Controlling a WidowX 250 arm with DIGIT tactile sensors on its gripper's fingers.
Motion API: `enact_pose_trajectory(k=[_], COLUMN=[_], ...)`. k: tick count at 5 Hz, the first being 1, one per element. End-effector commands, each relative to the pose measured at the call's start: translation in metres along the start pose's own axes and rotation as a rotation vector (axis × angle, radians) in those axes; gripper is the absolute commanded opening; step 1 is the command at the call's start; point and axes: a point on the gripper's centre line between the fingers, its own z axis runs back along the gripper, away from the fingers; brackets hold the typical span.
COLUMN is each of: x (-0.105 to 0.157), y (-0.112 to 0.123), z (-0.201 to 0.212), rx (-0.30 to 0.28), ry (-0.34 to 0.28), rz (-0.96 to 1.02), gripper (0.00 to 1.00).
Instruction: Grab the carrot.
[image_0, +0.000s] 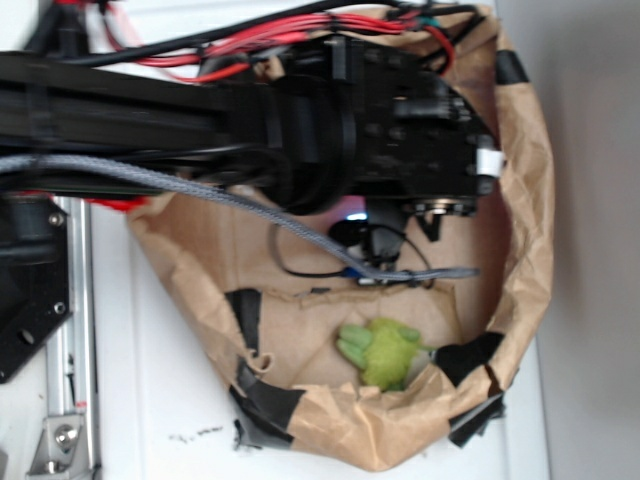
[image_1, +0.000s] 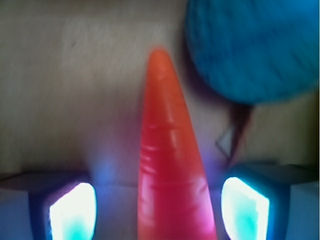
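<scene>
Between the glowing fingers (image_1: 72, 212) of the gripper (image_1: 160, 210): the carrot (image_1: 170, 165), orange and glossy, tip pointing away, thick end passing down out of view. Jaws apart, a gap on each side of the carrot, neither pad seen touching it. Just beyond and right of the tip: a blue ball (image_1: 255, 47), close to the carrot. Beneath everything: crumpled brown paper (image_0: 520, 260), shaped into a walled nest. Well clear of the arm (image_0: 200, 120), by the near paper wall: a fuzzy green plush toy (image_0: 385, 350).
</scene>
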Motion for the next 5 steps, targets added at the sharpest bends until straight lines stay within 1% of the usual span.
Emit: enact_pose_trajectory(k=[1,2,4,5], x=[0.006,-0.004,-0.016,-0.025], y=[0.020,0.016,0.018,0.017], z=[-0.019,-0.010,0.002,0.016], rx=[0.050,0.072,0.062,0.017], ry=[0.002,-0.025,-0.037,-0.046], rz=[0.033,0.028,0.030,0.003], gripper=[1.00,0.00,0.00,0.00])
